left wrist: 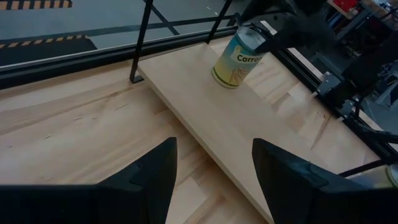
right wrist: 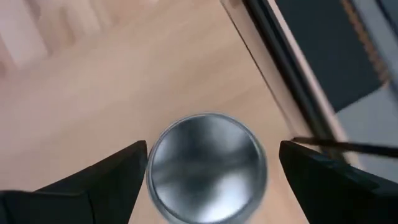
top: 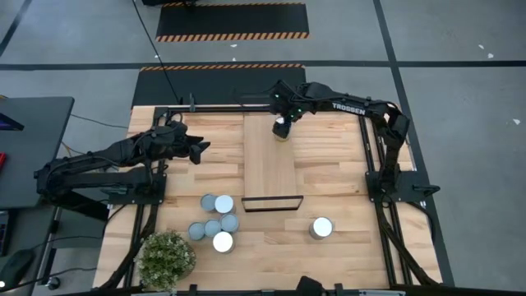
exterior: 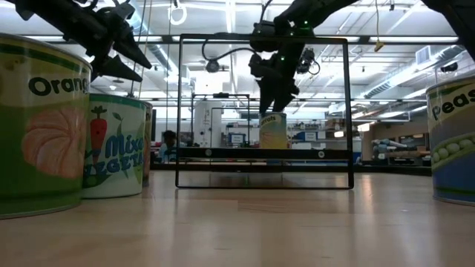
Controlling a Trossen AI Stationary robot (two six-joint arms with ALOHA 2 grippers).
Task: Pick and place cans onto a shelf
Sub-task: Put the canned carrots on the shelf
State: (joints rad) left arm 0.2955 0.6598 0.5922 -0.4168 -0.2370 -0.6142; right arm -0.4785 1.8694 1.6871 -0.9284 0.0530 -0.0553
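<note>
Right tool (right wrist: pixel 208 163): fingers spread wide either side of the carrots can (right wrist: pixel 206 167), a small gap on the right side only, gripping nothing. I read this as a release. The can stands upright at the shelf's (top: pixel 269 160) far end, leaving board free nearer me. Left tool (left wrist: pixel 214 177) parted, empty, hanging beside the shelf. Remaining cans (top: pixel 215 222) cluster on the counter (top: pixel 353 247); one can (top: pixel 321 228) sits apart.

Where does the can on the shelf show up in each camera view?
High view: carrot can at the shelf's far end, under the right gripper.
Low view: centre, inside the black frame.
Left wrist view: upper middle.
Right wrist view: silver top, bottom centre.
Shared landmark: the shelf.
</note>
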